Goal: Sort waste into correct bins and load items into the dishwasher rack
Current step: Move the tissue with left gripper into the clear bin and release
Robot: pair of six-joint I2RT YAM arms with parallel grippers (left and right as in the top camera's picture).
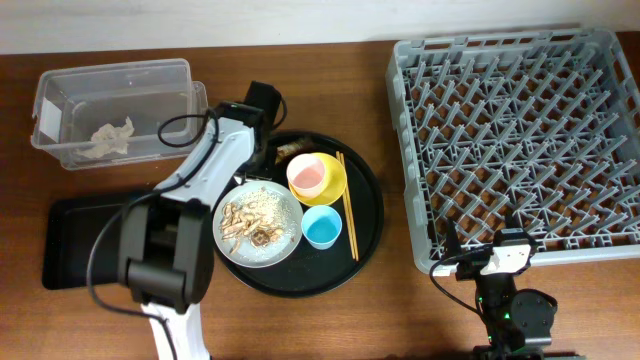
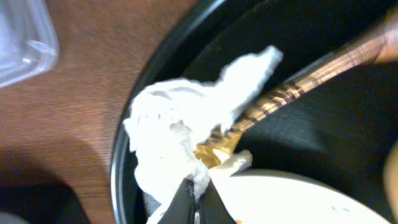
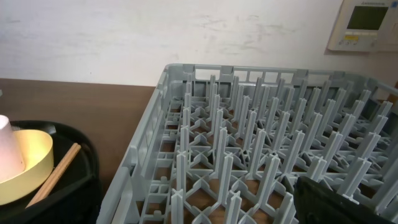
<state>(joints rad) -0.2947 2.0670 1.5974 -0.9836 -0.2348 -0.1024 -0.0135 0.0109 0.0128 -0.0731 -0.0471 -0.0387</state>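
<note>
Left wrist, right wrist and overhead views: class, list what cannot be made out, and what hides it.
- Left gripper: left wrist view, bottom edge cuts it; grip on crumpled white paper napkin unclear.
- Shallow black rectangular tray: overhead, left arm covers its right part.
</note>
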